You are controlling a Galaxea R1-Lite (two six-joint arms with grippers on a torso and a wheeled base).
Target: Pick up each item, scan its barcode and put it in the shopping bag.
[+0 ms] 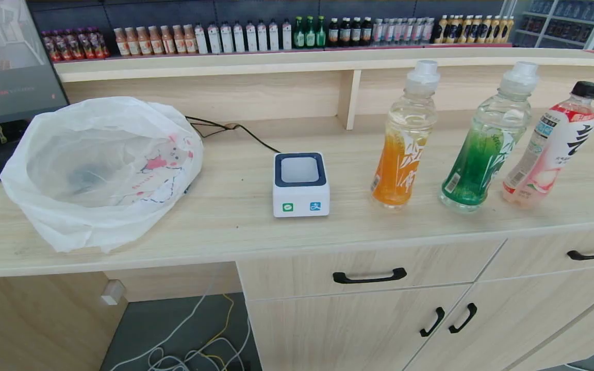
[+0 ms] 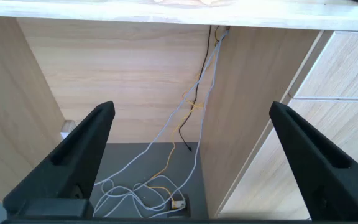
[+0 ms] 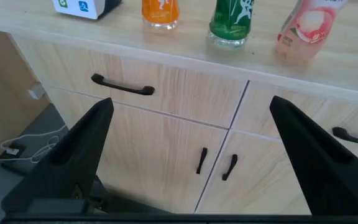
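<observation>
One counter [image 1: 225,221]. One shopping bag [image 1: 70,226] at its left end, white, mouth open. Three bottles upright at the right: orange [image 1: 402,149], green [image 1: 482,159], pink [image 1: 549,154]. One scanner [image 1: 300,184] between bag and bottles. Left gripper [image 2: 191,112] and right gripper [image 3: 191,106] are spread wide, holding nothing.

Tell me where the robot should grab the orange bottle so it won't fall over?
Probably around the middle of the orange bottle, on its round body below the neck. It stands upright on the counter, so come in level from the front edge with one jaw on each side. The green bottle stands apart on its right, which leaves room.
</observation>
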